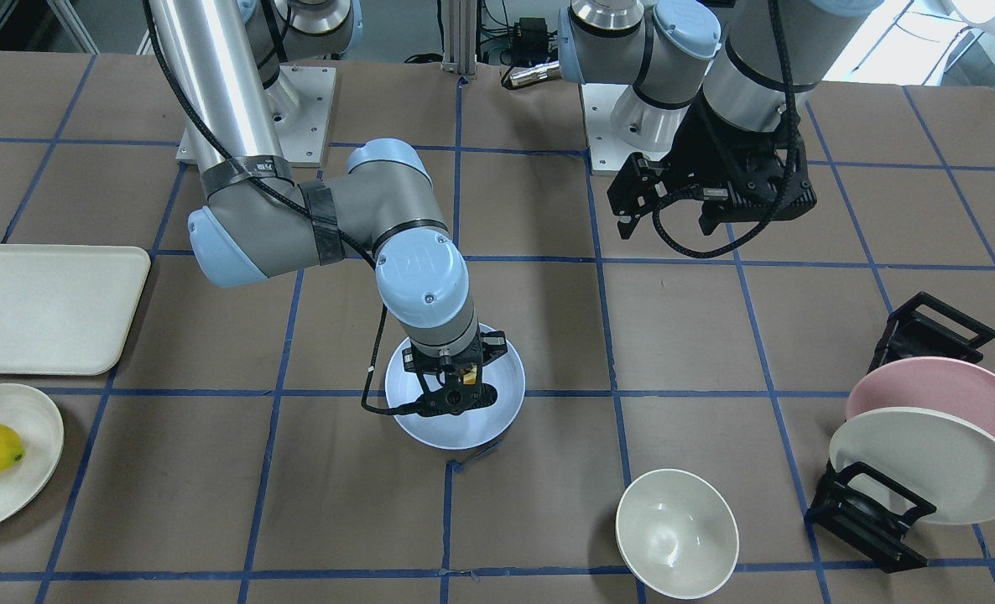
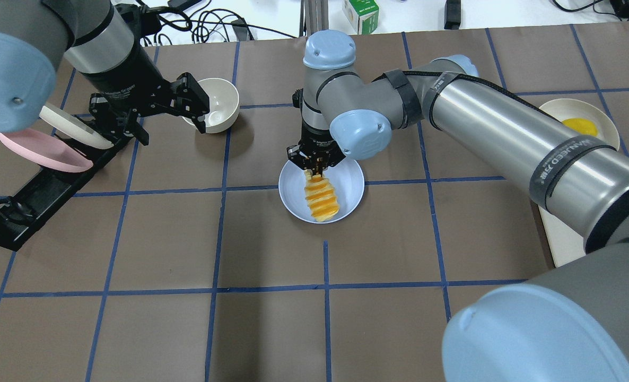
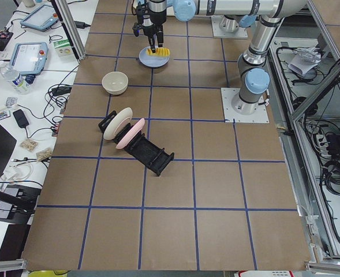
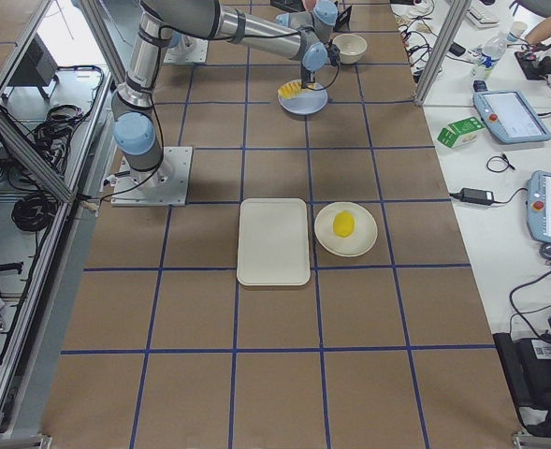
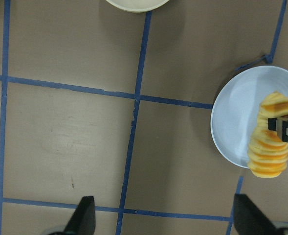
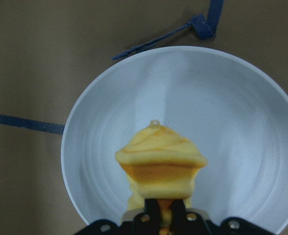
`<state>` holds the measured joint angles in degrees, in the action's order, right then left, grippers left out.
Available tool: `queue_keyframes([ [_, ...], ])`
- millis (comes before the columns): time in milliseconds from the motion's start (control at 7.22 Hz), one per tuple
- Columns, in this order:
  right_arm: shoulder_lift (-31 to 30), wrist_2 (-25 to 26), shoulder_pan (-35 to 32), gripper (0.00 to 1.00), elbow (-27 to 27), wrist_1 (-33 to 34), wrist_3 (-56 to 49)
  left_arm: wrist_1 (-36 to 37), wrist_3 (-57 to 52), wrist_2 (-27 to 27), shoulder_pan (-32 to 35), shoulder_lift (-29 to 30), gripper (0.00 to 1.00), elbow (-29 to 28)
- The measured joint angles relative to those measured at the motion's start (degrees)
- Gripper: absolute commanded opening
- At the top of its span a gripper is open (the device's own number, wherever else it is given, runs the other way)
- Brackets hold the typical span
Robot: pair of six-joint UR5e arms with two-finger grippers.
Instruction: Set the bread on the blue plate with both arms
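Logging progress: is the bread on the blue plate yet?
On it or just above: the bread stretches across the blue plate, one end pinched in the right gripper. Contact with the plate cannot be told.

Brown table point(image 2: 160, 239): blue plate point(image 2: 293, 193), bowl point(image 2: 221, 98), tray point(image 1: 44, 306)

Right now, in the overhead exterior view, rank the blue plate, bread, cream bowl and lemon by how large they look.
1. blue plate
2. cream bowl, near edge partly covered
3. bread
4. lemon, possibly partly hidden, so unsure
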<state>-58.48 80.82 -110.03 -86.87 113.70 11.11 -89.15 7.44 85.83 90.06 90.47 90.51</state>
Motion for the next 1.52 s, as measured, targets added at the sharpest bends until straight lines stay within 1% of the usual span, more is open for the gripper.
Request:
queue_keyframes([
  [138, 0.1, 0.0, 0.0, 1.0, -1.2, 2.1, 0.1, -0.1, -0.5, 0.6, -0.1, -0.7, 1.0, -0.1],
  [415, -0.4, -0.1, 0.1, 1.0, -2.9, 4.5, 0.2, -1.1, -1.2, 3.9, -0.4, -1.0, 1.0, 0.0],
  [692, -1.3, 0.0, 0.6, 1.0, -2.9, 4.3, -0.1, -2.1, -1.2, 5.1, -0.7, -0.9, 1.0, -0.1],
  [831, -3.2, 0.3, 1.3, 1.0, -2.9, 3.4, -0.4, -2.2, -1.2, 4.9, -0.7, -0.9, 1.0, -0.1],
  [969, -6.8, 0.7, 2.6, 1.0, -2.9, 0.3, -0.5, -2.2, -1.2, 4.7, -0.7, -0.8, 1.0, -0.1],
  [1108, -11.3, 1.7, 5.1, 1.0, -2.9, -4.3, -0.6, -2.2, -1.2, 4.6, -0.6, -0.8, 1.0, -0.1],
  [1246, -16.3, 4.4, 9.2, 1.0, -3.0, -9.2, -0.9, -2.2, -1.3, 4.7, -0.5, -0.8, 1.0, -0.1],
  [1385, -19.7, 7.4, 13.5, 1.0, -3.0, -11.6, -1.0, -2.2, -1.3, 4.9, -0.4, -0.8, 1.0, -0.1],
  [1523, -22.2, 9.3, 16.5, 1.0, -3.1, -12.6, -0.9, -2.3, -1.3, 5.1, -0.3, -0.9, 1.0, -0.1],
])
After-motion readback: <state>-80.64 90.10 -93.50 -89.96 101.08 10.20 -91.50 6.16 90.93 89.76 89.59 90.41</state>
